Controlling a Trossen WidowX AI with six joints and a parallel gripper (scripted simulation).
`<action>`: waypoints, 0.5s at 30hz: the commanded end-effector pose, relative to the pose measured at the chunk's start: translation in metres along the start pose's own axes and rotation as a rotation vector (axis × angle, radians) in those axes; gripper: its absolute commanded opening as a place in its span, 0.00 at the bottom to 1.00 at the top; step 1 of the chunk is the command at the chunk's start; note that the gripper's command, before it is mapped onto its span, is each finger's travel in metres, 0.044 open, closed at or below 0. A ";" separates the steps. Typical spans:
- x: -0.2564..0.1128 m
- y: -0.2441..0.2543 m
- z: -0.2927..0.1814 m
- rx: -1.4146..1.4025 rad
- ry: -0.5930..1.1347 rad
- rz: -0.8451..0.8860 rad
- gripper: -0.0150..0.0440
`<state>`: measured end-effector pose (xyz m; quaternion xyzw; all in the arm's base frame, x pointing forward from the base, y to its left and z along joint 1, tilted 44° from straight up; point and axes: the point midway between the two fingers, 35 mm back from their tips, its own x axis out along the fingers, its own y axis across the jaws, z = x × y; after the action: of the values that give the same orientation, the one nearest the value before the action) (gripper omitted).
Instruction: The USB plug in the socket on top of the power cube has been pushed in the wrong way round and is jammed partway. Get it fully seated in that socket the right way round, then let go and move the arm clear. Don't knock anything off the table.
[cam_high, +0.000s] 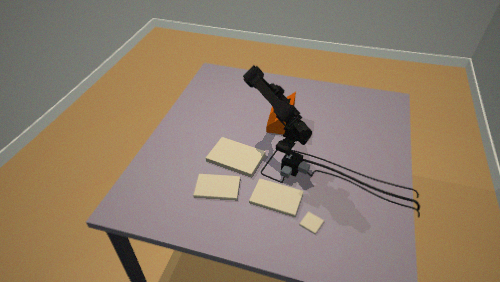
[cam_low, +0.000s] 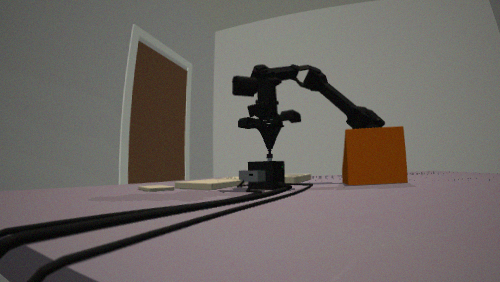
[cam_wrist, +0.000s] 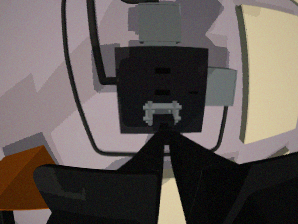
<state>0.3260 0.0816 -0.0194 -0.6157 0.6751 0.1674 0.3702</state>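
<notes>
The black power cube (cam_high: 293, 161) (cam_low: 274, 175) (cam_wrist: 135, 80) stands upright on the table, with dark slots in its top. My gripper (cam_low: 269, 149) (cam_wrist: 165, 138) points down above the cube and is shut on the USB plug (cam_low: 269, 156) (cam_wrist: 164, 119). The plug is a small dark body, upright at the cube's top. A short light strip shows between it and the cube in the exterior view. A grey metal bracket-like outline (cam_wrist: 162, 106) surrounds the plug's far side in the wrist view. The fingers hide part of the plug; its depth and which way round it is cannot be told.
Grey plugs (cam_wrist: 160, 22) (cam_wrist: 221, 87) stick out of two cube sides. Black cables (cam_high: 360, 176) (cam_low: 150, 215) run to the table edge, and one loops around the cube. Several cream slabs (cam_high: 235, 155) (cam_high: 276, 196) lie nearby. An orange block (cam_low: 375, 156) (cam_wrist: 25, 175) stands beside the arm's base.
</notes>
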 end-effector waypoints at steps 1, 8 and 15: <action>0.001 0.000 0.000 -0.006 0.002 -0.003 0.25; 0.002 0.000 0.000 -0.006 0.002 -0.003 0.25; 0.003 0.000 0.000 -0.006 0.002 -0.003 0.25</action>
<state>0.3261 0.0804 -0.0207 -0.6158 0.6751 0.1673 0.3702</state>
